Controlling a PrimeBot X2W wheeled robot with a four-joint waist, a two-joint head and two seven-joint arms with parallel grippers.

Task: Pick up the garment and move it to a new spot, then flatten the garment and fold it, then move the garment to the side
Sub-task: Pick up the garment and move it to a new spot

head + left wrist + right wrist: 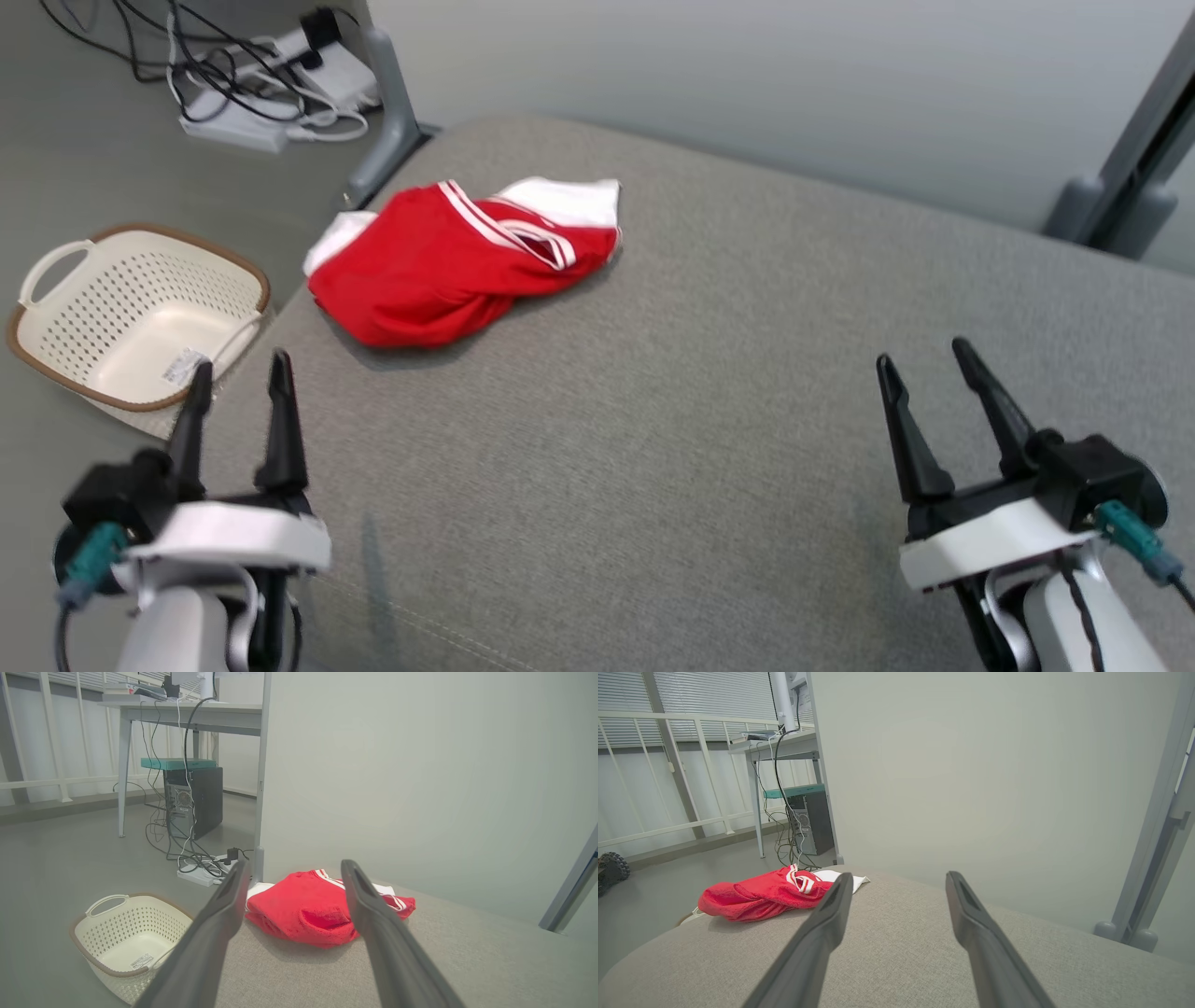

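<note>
Left gripper (239, 364) & right gripper (921, 353) spread wide, empty; shirt (439, 266) bunched by cushion (653, 420) edge, so sloppy grab could shove it off.

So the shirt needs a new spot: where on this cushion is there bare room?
Bare: the middle of the cushion, bordered by the garment, the left gripper and the right gripper. The far right is free too. Crowded: the far-left corner, where the garment lies at the edge.

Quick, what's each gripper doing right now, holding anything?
Left gripper: open, empty, not touching the garment.
Right gripper: open, empty.
</note>
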